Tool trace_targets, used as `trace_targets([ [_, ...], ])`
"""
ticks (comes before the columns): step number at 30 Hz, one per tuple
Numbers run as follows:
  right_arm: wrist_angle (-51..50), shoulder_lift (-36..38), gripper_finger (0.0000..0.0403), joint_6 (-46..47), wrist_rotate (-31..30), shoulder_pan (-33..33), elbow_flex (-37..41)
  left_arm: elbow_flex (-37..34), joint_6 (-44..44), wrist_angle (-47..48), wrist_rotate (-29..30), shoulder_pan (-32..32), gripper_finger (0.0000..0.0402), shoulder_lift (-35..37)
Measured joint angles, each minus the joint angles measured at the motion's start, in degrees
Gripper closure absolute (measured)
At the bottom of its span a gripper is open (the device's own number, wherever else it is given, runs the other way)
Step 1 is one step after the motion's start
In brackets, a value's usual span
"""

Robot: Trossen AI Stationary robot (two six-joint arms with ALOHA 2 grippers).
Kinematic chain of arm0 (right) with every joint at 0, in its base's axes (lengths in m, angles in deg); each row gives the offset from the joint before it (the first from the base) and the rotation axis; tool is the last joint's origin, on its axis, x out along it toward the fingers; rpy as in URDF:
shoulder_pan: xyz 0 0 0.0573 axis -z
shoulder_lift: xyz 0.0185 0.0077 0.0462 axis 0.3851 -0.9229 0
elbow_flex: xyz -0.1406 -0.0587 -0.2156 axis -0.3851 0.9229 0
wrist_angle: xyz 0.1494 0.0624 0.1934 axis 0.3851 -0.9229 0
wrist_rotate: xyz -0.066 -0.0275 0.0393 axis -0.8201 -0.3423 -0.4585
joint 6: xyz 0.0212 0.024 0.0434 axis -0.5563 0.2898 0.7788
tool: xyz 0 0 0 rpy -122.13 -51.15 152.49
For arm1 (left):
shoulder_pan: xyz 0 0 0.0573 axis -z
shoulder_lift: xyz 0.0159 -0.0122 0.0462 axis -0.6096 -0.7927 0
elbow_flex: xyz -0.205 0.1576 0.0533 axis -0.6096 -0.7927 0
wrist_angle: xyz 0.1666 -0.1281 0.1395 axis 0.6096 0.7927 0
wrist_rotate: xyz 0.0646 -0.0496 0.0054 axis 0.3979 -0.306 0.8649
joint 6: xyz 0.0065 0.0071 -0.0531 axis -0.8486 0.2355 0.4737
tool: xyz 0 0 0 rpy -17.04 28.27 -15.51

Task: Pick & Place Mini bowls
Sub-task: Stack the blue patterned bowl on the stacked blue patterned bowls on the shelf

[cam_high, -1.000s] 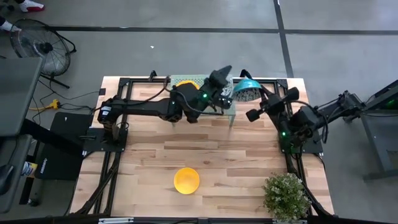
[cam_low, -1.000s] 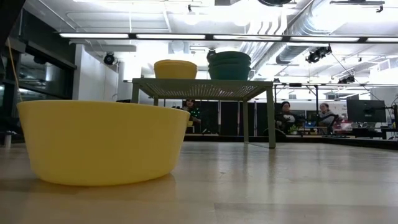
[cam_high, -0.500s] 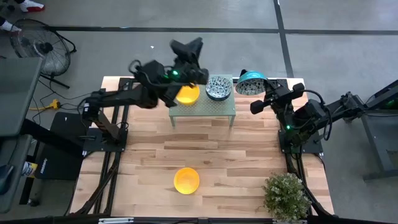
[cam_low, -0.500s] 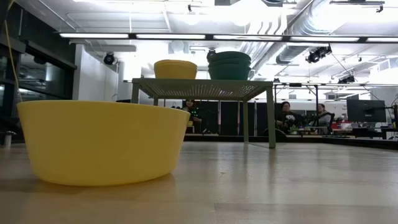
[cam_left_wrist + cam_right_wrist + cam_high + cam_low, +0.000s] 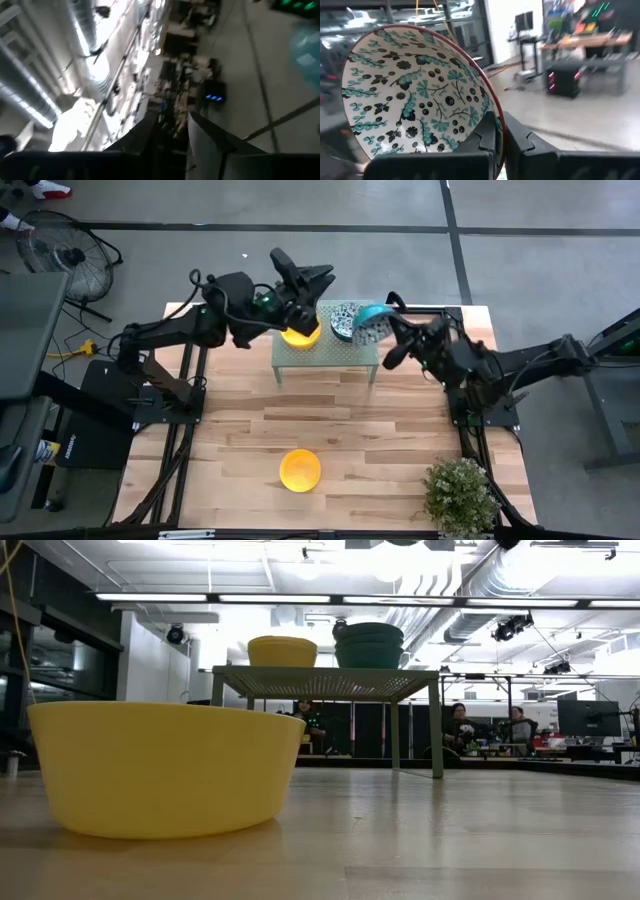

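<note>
Two arms have shifted: the right gripper (image 5: 385, 330), clamped on a patterned bowl's (image 5: 372, 316) rim, has swung it in beside the rack's (image 5: 326, 350) teal stack (image 5: 345, 320). The left gripper (image 5: 300, 275), fingers parted and empty, has lifted above the yellow bowls (image 5: 299, 334). One yellow bowl (image 5: 299, 469) stays on the table (image 5: 380, 450).

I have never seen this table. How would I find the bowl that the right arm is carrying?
Start at the pale green rack at the table's far edge. Just beside its right end, the right gripper holds a patterned bowl by the rim, tilted on edge. The other bowls rest flat; this one is airborne.
</note>
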Motion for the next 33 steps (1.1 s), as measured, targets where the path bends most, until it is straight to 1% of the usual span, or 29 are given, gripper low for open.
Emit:
trace_targets([
  [2,-4.2,0.0,0.0402,5.9,5.7,4.0,-1.4,-0.1,2.7,4.9,-2.3,0.0,0.0300,1.6],
  [3,-8.2,-0.3,0.0402,8.8,8.7,6.0,-3.0,-0.3,4.2,7.8,-3.6,0.0,0.0300,2.5],
  [5,-17.7,-1.2,0.0402,14.7,15.7,10.7,-7.2,0.1,7.1,9.9,-7.5,-0.2,0.0300,3.3],
  [8,-31.6,-4.4,0.0402,19.9,26.4,17.7,-14.8,-0.3,11.7,18.1,-13.4,-1.2,0.0300,6.4],
  [10,-39.0,-7.0,0.0402,21.0,33.2,22.0,-20.2,0.1,16.0,20.4,-19.1,-1.9,0.0300,7.2],
  [12,-45.5,-9.9,0.0402,21.1,39.8,26.2,-25.5,0.0,20.4,25.7,-24.6,-3.7,0.0300,8.9],
  [13,-48.3,-11.3,0.0402,21.0,42.6,28.0,-28.1,-0.2,22.4,29.3,-27.5,-4.6,0.0300,9.7],
  [15,-53.6,-14.5,0.0402,20.0,47.3,31.2,-33.0,-0.1,25.6,32.5,-33.3,-6.2,0.0300,10.2],
  [19,-63.9,-21.0,0.0402,18.4,57.3,37.0,-42.0,-1.7,28.6,40.4,-40.4,-9.2,0.0300,11.2],
  [22,-70.6,-25.8,0.0402,17.9,61.8,40.2,-48.3,-4.0,28.4,42.5,-44.4,-10.3,0.0300,11.7],
  [25,-75.0,-30.5,0.0402,17.3,64.4,42.6,-54.2,-7.4,27.4,44.3,-48.0,-11.8,0.0300,12.7],
  [30,-82.2,-37.7,0.0402,17.2,68.0,45.3,-63.7,-14.6,26.4,43.1,-52.8,-14.1,0.0300,14.9],
  [33,-87.6,-41.6,0.0402,17.6,68.6,46.0,-68.2,-19.5,25.8,40.0,-56.3,-15.1,0.0300,17.2],
])
